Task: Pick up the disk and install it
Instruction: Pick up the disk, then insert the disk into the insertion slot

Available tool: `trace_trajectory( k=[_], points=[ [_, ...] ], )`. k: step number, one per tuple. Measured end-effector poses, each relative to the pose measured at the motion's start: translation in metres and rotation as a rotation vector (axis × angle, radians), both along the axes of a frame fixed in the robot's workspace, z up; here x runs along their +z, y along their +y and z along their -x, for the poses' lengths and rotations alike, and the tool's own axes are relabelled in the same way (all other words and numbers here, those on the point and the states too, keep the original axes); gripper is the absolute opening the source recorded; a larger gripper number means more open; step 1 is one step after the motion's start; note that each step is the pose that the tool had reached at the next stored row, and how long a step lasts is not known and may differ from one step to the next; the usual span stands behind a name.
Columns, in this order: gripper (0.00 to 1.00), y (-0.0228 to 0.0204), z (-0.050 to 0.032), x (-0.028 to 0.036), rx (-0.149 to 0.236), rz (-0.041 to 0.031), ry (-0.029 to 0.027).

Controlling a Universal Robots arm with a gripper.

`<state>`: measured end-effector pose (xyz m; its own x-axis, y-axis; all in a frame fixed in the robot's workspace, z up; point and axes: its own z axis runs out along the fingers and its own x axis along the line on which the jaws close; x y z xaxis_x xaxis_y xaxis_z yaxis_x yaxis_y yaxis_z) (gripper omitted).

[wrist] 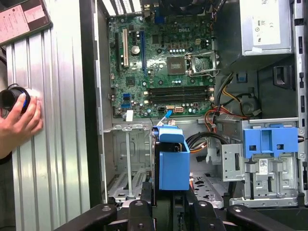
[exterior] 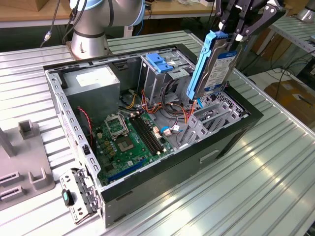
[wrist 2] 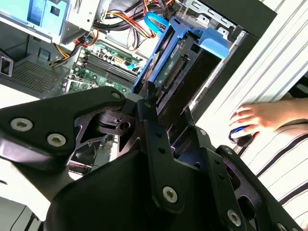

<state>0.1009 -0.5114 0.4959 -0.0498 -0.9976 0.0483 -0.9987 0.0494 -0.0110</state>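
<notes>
Gripper (exterior: 232,33) is clamping the disk (exterior: 219,66) nearly upright over the open computer case (exterior: 206,157) sitting on a ribbed metal table (exterior: 275,167), a person's hand (wrist: 19,122) resting on it.

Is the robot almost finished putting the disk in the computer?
Picking up looks done: the gripper is shut on the disk, holding it upright in the air. It hangs above the grey drive bay inside the open computer case. Not yet done: the disk isn't seated in the bay.
</notes>
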Motion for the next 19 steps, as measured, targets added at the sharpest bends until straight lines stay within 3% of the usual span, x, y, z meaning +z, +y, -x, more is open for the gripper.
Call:
trace_trajectory(
  k=[2,3,8,11,14,16,19],
  points=[
    [0.35,-0.0010,0.0000,0.0026,0.000,0.0000,0.0000],
    [0.35,-0.0060,0.0000,0.0026,0.000,0.0001,-0.0001],
    [0.35,-0.0214,0.0000,0.0023,0.000,0.0001,0.0000],
    [0.35,-0.0273,0.0000,0.0001,0.000,0.0002,0.0000],
    [0.35,-0.0321,0.0000,-0.0063,0.000,0.0001,0.0000],
    [0.35,-0.0336,0.0000,-0.0113,0.000,0.0002,0.0000],
    [0.35,-0.0337,0.0000,-0.0134,0.000,0.0004,0.0000]
  ],
)
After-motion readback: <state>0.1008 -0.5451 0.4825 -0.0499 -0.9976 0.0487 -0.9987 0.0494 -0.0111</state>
